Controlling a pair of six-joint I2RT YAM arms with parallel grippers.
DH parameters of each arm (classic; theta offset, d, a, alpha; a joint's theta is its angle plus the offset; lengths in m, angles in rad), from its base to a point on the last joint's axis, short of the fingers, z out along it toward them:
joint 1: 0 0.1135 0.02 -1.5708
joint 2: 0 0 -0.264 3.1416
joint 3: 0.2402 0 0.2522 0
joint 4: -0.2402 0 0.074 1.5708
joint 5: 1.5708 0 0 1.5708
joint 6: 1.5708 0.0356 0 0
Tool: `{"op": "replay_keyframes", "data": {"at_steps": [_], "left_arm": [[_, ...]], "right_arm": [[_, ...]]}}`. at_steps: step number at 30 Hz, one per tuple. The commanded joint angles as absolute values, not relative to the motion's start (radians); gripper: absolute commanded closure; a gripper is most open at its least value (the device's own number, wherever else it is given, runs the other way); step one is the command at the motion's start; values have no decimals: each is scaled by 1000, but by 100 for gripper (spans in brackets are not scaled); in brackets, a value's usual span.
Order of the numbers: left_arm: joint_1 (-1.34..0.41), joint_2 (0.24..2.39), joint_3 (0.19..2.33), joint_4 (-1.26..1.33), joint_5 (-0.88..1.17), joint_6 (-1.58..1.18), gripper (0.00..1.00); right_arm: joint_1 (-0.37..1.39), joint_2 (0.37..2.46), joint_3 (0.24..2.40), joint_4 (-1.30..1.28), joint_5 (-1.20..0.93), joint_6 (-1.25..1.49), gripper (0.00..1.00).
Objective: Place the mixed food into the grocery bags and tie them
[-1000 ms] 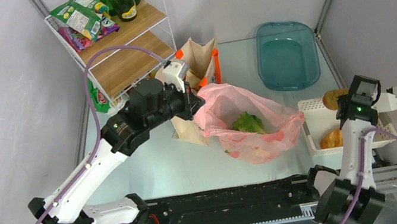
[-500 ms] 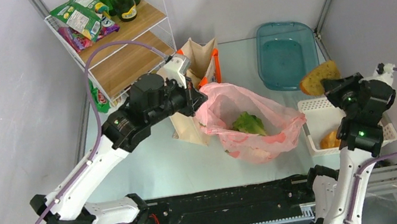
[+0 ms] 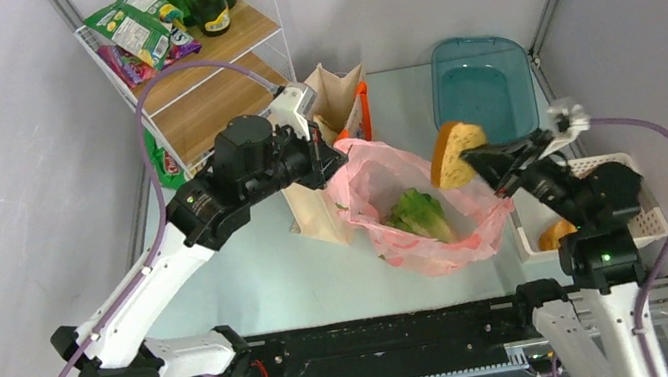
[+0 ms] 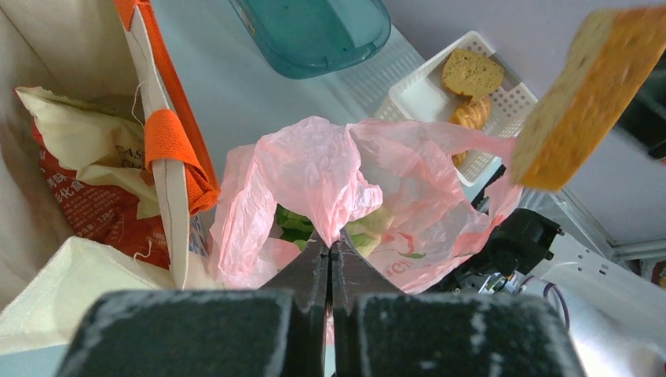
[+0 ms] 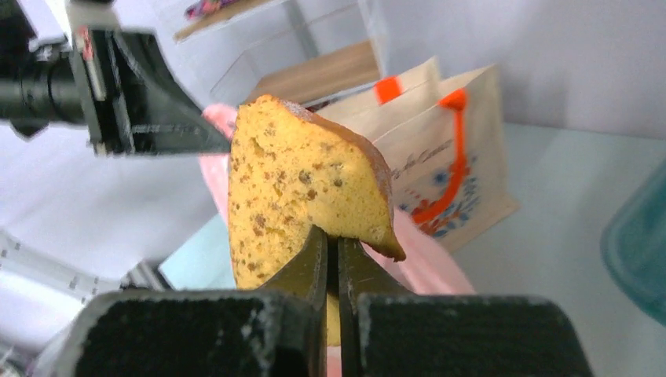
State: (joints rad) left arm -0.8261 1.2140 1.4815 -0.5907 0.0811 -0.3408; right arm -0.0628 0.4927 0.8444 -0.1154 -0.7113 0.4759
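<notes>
Golden bread (image 3: 454, 151), clenched by the right end effector (image 3: 479, 158), has swung over the pink bag (image 3: 477, 221) that the left end effector (image 3: 331, 164) pinches open, ready to drop.

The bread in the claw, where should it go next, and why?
Probably lower the bread slightly leftward into the pink bag: the right gripper holds it over the bag's right edge, and the left gripper pinches the mouth open.

The left arm (image 3: 154, 276) stretches forward, jaws pinched shut; the right arm (image 3: 591, 200) angles up and leftward, jaws clamped
</notes>
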Motion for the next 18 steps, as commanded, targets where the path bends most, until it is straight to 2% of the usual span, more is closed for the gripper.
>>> {"op": "replay_keyframes", "data": {"at_steps": [1,6,9,11,12,13,14,16,18], "left_arm": [[-819,1215,1509,-591,95,-354,100],[-816,1220,1512,-592,123,-349,100],[-816,1215,1512,-593,138,-346,100],[-815,1210,1506,-593,140,-343,100],[-816,1205,1503,-592,141,-338,100],[-815,1201,1495,-591,143,-335,100],[-815,1200,1492,-591,145,-326,100],[-815,1202,1480,-591,168,-308,100],[-815,1210,1471,-592,193,-290,100]], "right_arm": [[264,539,781,-147,-365,210,100],[680,660,735,-100,14,25,100],[797,752,732,-59,288,-78,100],[827,814,744,-50,344,-90,88],[831,841,753,-51,350,-86,74],[831,855,755,-49,364,-80,64],[832,859,757,-44,379,-60,42],[832,857,757,-48,382,-35,15],[833,844,760,-61,378,-12,9]]}}
